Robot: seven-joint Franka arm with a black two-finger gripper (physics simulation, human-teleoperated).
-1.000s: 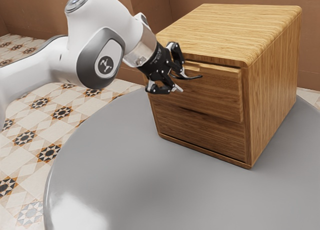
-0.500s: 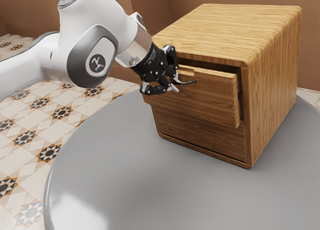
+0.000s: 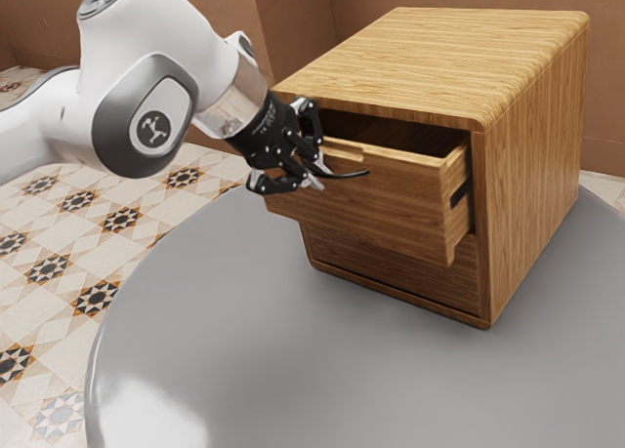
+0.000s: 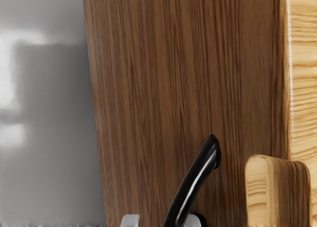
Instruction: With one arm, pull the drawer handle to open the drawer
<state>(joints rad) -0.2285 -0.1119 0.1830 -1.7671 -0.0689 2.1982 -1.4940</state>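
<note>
Retreating leftward in the exterior view since a second ago, the tool [image 3: 334,176] is straddling the drawer handle [image 3: 342,153], released, one finger [image 4: 198,177] sitting just beside it; the top drawer [image 3: 391,199] is jutting farther out of the wooden cabinet [image 3: 527,175] on the grey desk [image 3: 293,350].

The drawer [image 3: 391,199] is the upper one of a light wooden cabinet [image 3: 459,48] that stands on the grey table [image 3: 293,350]. I see it drawn partway out and level, its grained front standing proud of the cabinet's face toward the exterior view's left, with a dark hollow open behind its top edge. Its handle [image 4: 277,187] is a thin, curved black bar, jutting from the front.
</note>
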